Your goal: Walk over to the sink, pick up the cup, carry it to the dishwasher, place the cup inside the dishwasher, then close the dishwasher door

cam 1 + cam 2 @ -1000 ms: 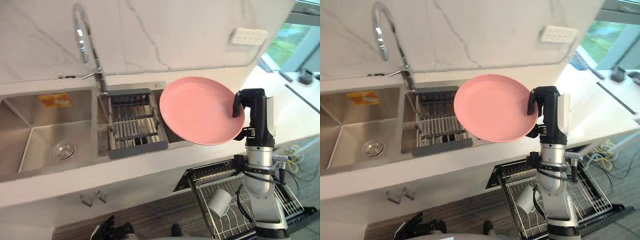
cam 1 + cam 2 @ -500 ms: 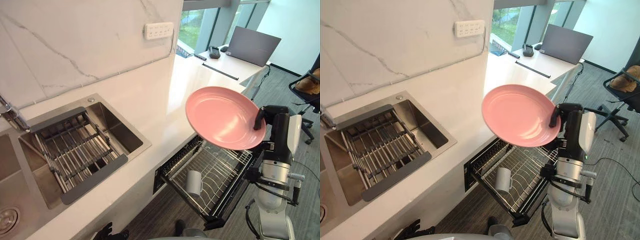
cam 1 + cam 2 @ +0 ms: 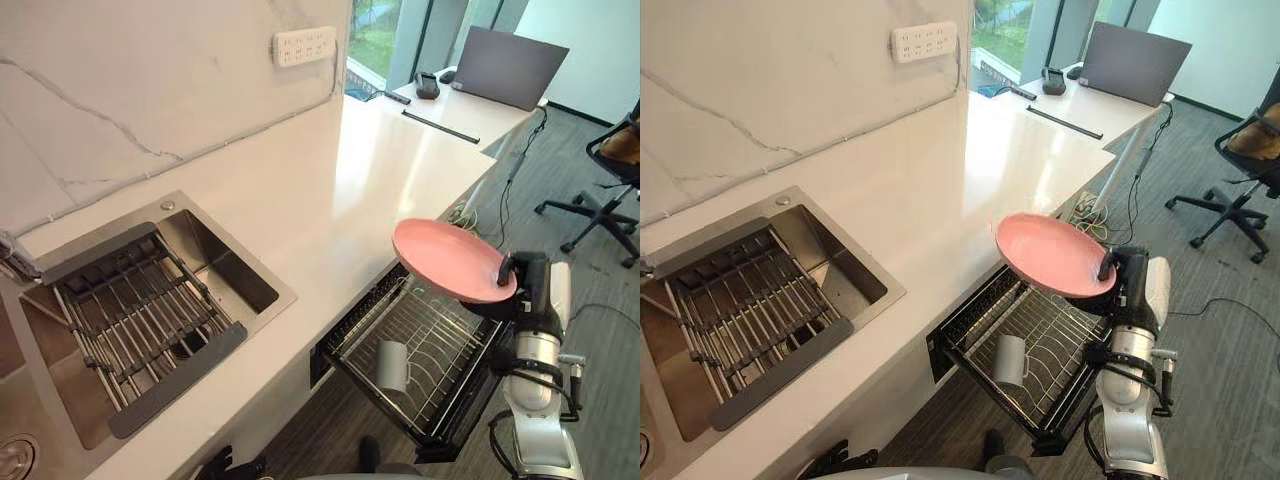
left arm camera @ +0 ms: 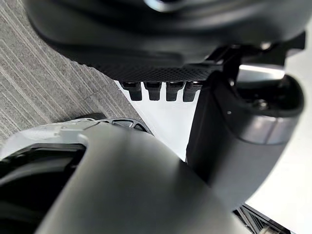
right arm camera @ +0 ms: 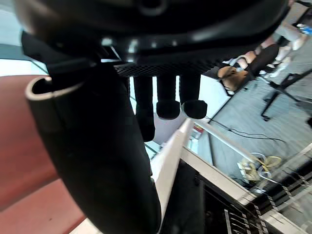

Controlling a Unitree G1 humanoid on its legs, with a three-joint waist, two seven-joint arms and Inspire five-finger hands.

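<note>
My right hand (image 3: 519, 287) is shut on the rim of a pink plate (image 3: 448, 259), thumb over the top edge (image 5: 97, 161). It holds the plate tilted above the pulled-out wire rack (image 3: 431, 345) of the open dishwasher, under the counter's edge. A white cup (image 3: 392, 365) stands in that rack near its left side, apart from the plate. My left hand (image 3: 226, 466) hangs low by the floor with relaxed fingers (image 4: 161, 90) and holds nothing.
The steel sink (image 3: 215, 262) with a grey drying rack (image 3: 135, 308) lies at the left. The white counter (image 3: 380, 170) runs back to a laptop (image 3: 506, 68). An office chair (image 3: 610, 175) stands at the right on the carpet.
The view has swung from the sink to the dishwasher. My right hand has lowered the pink plate and tipped it more steeply over the rack.
</note>
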